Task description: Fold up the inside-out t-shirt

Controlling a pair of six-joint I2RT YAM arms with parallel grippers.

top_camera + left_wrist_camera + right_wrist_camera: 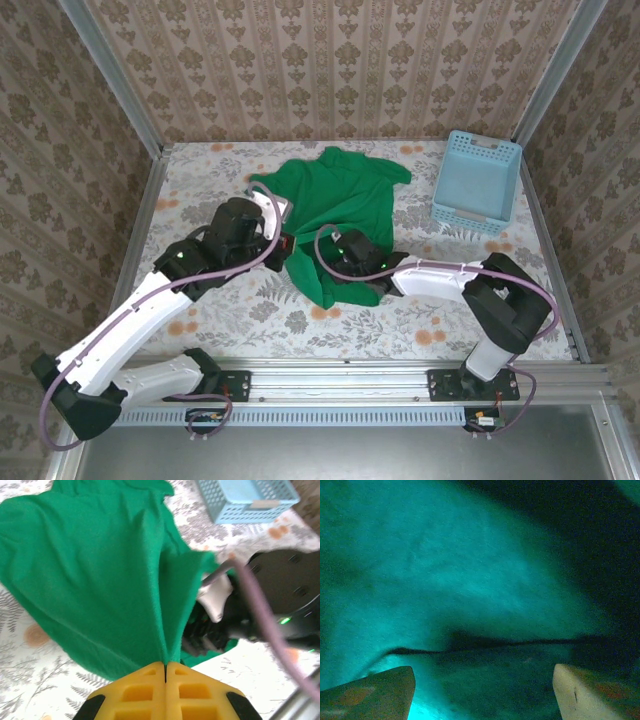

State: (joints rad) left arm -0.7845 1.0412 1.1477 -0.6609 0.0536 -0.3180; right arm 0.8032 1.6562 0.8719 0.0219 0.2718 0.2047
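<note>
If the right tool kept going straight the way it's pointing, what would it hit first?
Most likely the green t-shirt: its cloth lies right ahead of the right tool, whose jaws stand open, though depth is unclear in the wrist view.

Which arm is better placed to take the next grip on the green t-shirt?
Right. The right gripper stands open with the t-shirt cloth before it; the left gripper is occupied, shut on a pinched fold.
</note>
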